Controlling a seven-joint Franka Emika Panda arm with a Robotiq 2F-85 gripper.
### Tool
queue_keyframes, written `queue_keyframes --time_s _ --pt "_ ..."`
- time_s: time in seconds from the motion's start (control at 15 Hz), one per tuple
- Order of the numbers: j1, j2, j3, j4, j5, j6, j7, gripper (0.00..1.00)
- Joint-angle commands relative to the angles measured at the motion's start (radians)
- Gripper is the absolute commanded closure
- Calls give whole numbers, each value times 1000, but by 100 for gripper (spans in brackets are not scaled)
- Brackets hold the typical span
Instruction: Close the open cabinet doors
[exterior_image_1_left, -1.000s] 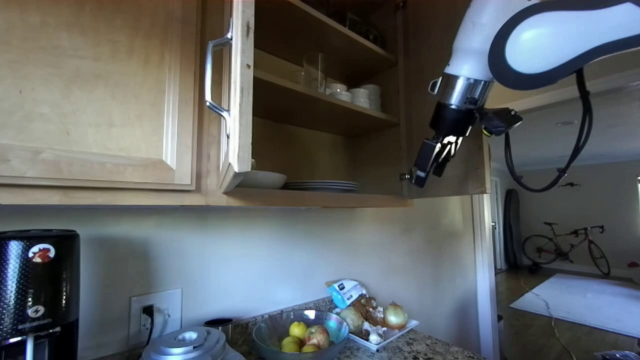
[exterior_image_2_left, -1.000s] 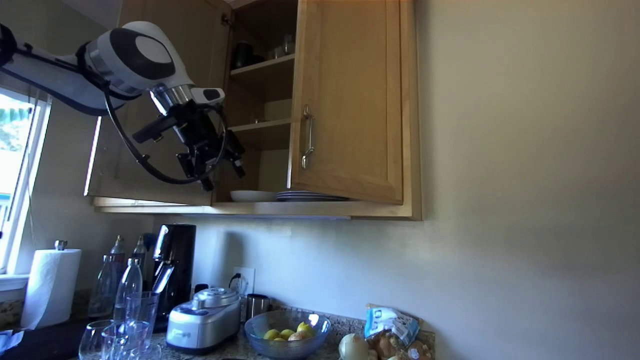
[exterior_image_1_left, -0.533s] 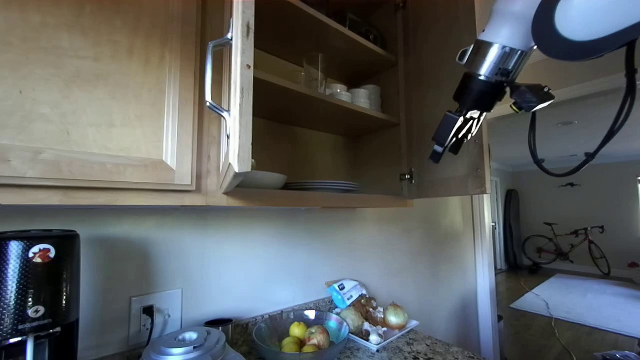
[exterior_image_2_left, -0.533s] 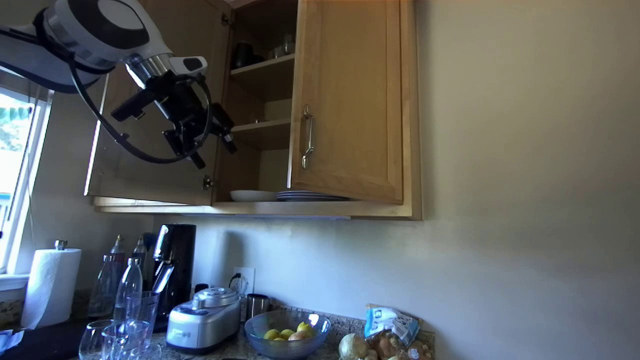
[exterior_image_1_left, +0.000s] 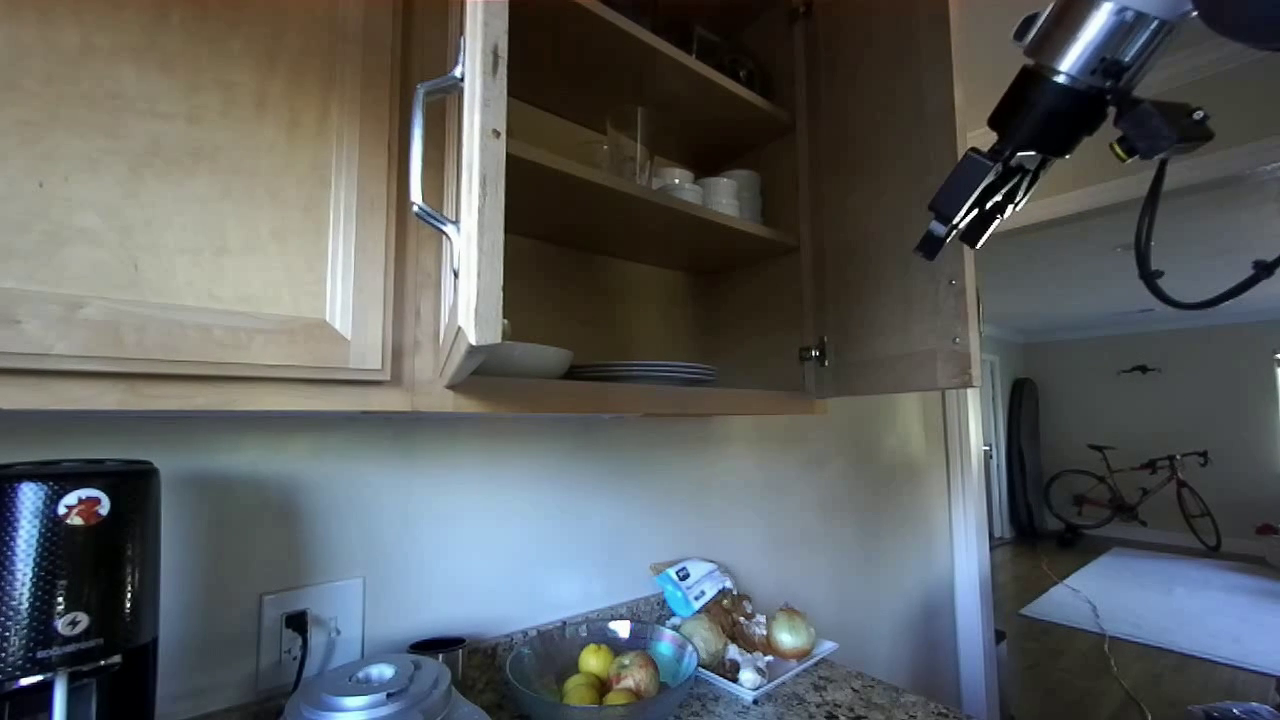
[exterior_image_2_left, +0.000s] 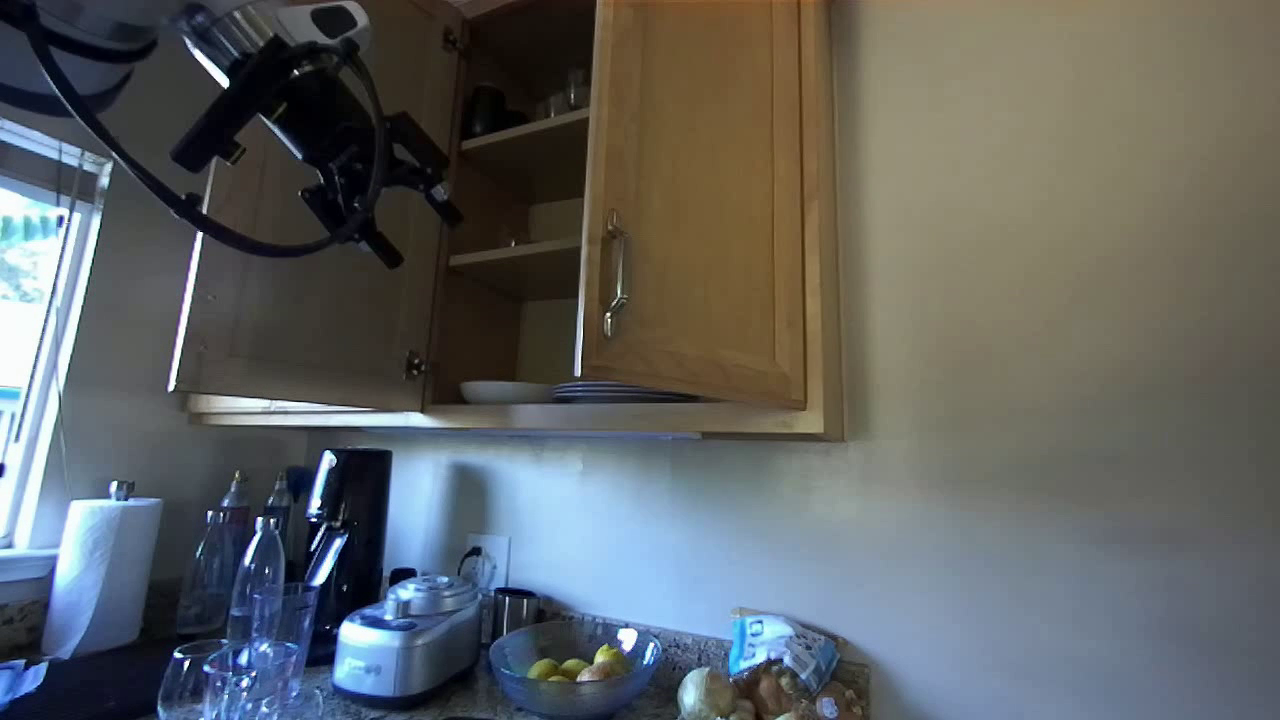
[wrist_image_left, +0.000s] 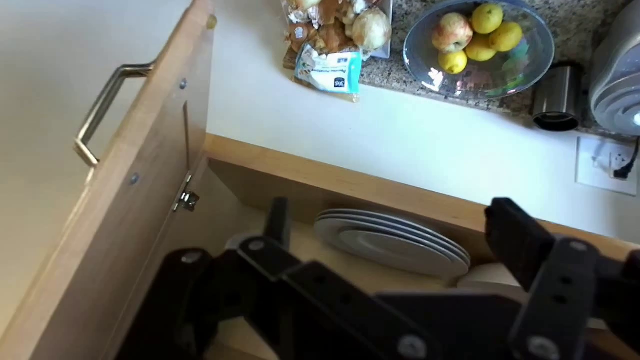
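So it's a kitchen corner: pale wall (exterior_image_1_left: 800, 490), speckled stone counter (exterior_image_1_left: 850, 690), and a glass bowl (exterior_image_2_left: 560, 697) and some onions (exterior_image_1_left: 790, 632) sitting down there. Above them hangs the light wood cabinet (exterior_image_1_left: 640, 401), and both of its tall doors (exterior_image_1_left: 870, 200) are open, with a stack of plates (exterior_image_1_left: 645, 373) on show at the bottom inside. The wider matching door (exterior_image_1_left: 170, 180) next to it sits flush in its frame.

My gripper (exterior_image_2_left: 420, 237) hangs at a tilt, tips angled down, out in front of the opening and between the two open doors. Fingers (wrist_image_left: 517, 245) are spread wide; in the wrist view I'm seeing the plates right through the gap.

The onion-side door (exterior_image_2_left: 700, 190) is off to one side of the gripper with clear space in between, and the wrist view gives me its inner face plus the bar handle (wrist_image_left: 101, 105) poking out past it. The opposite door (exterior_image_2_left: 300, 330) is on the other side, also apart from the gripper, and it's turned almost edge-on in an exterior view (each exterior view puts the gripper over a different door's inner face, so yeah, kinda confusing). How far either one is swung out, I honestly can't tell exactly.
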Motion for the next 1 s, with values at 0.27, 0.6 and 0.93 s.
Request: queue_keyframes --time_s 0.27,0.6,0.93 --pt "-60 -41 -112 5 -28 14 -61 0" --pt "-103 21 -129 17 -36 67 -48 0" --pt "-128 69 -152 60 -47 59 -79 0"
